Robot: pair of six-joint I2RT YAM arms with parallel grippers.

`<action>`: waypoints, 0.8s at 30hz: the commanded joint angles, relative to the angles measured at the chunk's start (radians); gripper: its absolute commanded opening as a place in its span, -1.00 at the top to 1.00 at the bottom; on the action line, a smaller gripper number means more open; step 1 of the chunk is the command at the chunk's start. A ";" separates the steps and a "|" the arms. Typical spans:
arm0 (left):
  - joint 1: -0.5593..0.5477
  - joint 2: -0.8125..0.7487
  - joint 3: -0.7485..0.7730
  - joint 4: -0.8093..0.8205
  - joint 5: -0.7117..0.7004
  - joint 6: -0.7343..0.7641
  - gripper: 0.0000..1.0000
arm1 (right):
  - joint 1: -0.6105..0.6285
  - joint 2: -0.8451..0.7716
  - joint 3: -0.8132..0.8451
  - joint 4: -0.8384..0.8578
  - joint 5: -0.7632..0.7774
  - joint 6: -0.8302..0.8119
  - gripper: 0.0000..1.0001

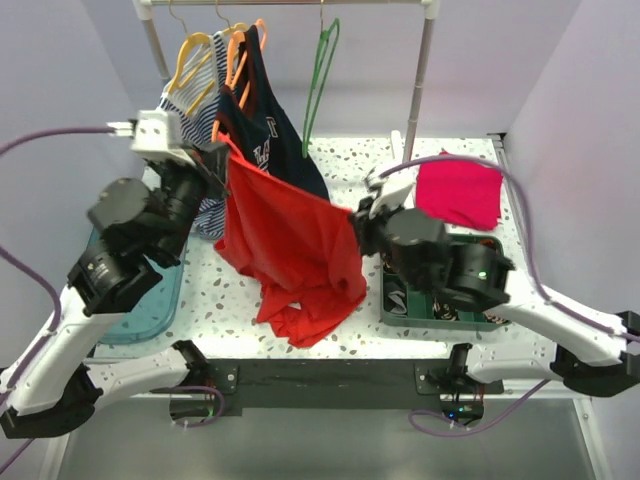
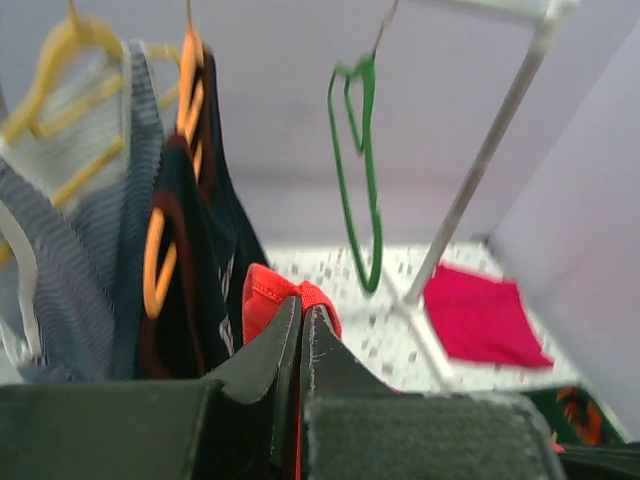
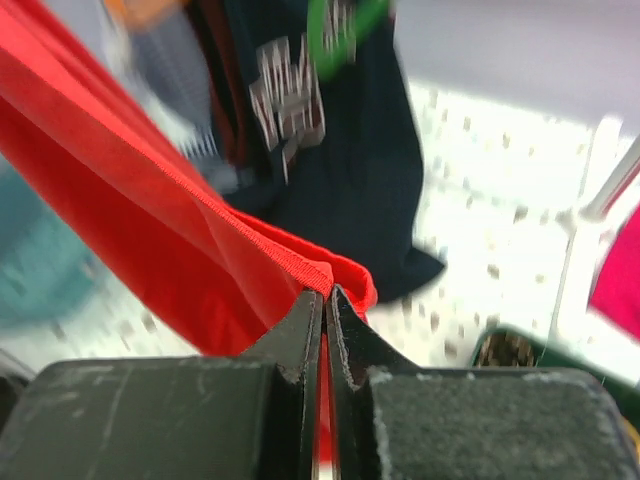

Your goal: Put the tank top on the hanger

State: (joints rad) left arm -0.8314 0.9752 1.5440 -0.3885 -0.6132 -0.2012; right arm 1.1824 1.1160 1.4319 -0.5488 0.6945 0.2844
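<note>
The red-orange tank top (image 1: pixel 285 250) hangs in the air, stretched between my two grippers above the table. My left gripper (image 1: pixel 222 150) is shut on its upper left corner; the pinched red edge (image 2: pixel 285 295) shows above its closed jaws (image 2: pixel 300 310). My right gripper (image 1: pixel 356 215) is shut on the other corner, with red hem (image 3: pixel 300 262) clamped at its tips (image 3: pixel 326 295). The green hanger (image 1: pixel 322 80) hangs empty on the rail at the back, to the right of the navy top; it also shows in the left wrist view (image 2: pixel 362 170).
A navy lettered tank top (image 1: pixel 265 130) on an orange hanger and a striped garment (image 1: pixel 195 100) on a yellow hanger hang on the rail. A folded magenta cloth (image 1: pixel 460 190) lies back right. A teal tray (image 1: pixel 150 300) is at left, a green bin (image 1: pixel 440 300) at right. The rack's post (image 1: pixel 420 80) stands right of the hanger.
</note>
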 commanded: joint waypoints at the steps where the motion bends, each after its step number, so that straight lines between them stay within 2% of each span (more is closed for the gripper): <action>1: 0.005 -0.052 -0.194 -0.085 0.070 -0.113 1.00 | -0.004 -0.076 -0.237 -0.083 -0.027 0.200 1.00; 4: 0.003 -0.056 -0.261 -0.092 0.185 -0.118 1.00 | -0.004 -0.143 -0.346 -0.125 -0.045 0.265 1.00; 7: 0.003 -0.021 -0.358 -0.043 0.439 -0.119 1.00 | -0.004 -0.194 -0.384 -0.160 -0.079 0.297 0.92; 8: -0.005 -0.010 -0.419 0.000 0.570 -0.136 1.00 | -0.004 -0.205 -0.392 -0.172 -0.082 0.300 0.85; 10: -0.026 0.016 -0.488 0.058 0.673 -0.173 1.00 | -0.003 -0.245 -0.413 -0.180 -0.096 0.312 0.49; 11: -0.061 0.025 -0.552 0.109 0.735 -0.182 0.90 | -0.004 -0.257 -0.427 -0.175 -0.102 0.314 0.10; 13: -0.095 0.057 -0.608 0.137 0.773 -0.207 0.44 | -0.004 -0.291 -0.438 -0.168 -0.113 0.322 -0.29; 14: -0.119 0.063 -0.657 0.155 0.767 -0.217 0.24 | -0.004 -0.298 -0.444 -0.159 -0.118 0.315 -0.49; 15: -0.124 0.062 -0.680 0.161 0.747 -0.233 -0.15 | -0.003 -0.300 -0.444 -0.151 -0.116 0.312 -0.53; 16: -0.124 0.050 -0.699 0.166 0.721 -0.275 -0.23 | -0.004 -0.288 -0.444 -0.145 -0.113 0.309 -0.54; 18: -0.123 -0.008 -0.739 0.143 0.537 -0.343 -0.38 | -0.003 -0.253 -0.432 -0.119 -0.113 0.295 -0.54; 19: -0.120 -0.030 -0.745 0.113 0.444 -0.442 -0.38 | -0.004 -0.199 -0.427 -0.108 -0.124 0.292 -0.54; 20: -0.112 -0.050 -0.752 0.036 0.293 -0.489 -0.37 | -0.004 -0.173 -0.416 -0.082 -0.127 0.289 -0.50; 22: -0.095 -0.093 -0.762 -0.030 0.207 -0.599 -0.37 | -0.006 -0.083 -0.413 -0.044 -0.133 0.283 -0.46; 23: -0.072 -0.102 -0.769 -0.112 0.143 -0.636 -0.36 | -0.009 -0.047 -0.406 -0.015 -0.144 0.280 -0.41; 24: -0.060 -0.124 -0.775 -0.150 0.116 -0.668 -0.29 | -0.030 -0.018 -0.400 -0.002 -0.167 0.280 -0.36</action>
State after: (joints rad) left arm -0.9352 0.9360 0.7753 -0.4076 -0.2134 -0.6388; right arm 1.1778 0.9783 1.0000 -0.6598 0.5758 0.5678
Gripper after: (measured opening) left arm 0.682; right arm 0.715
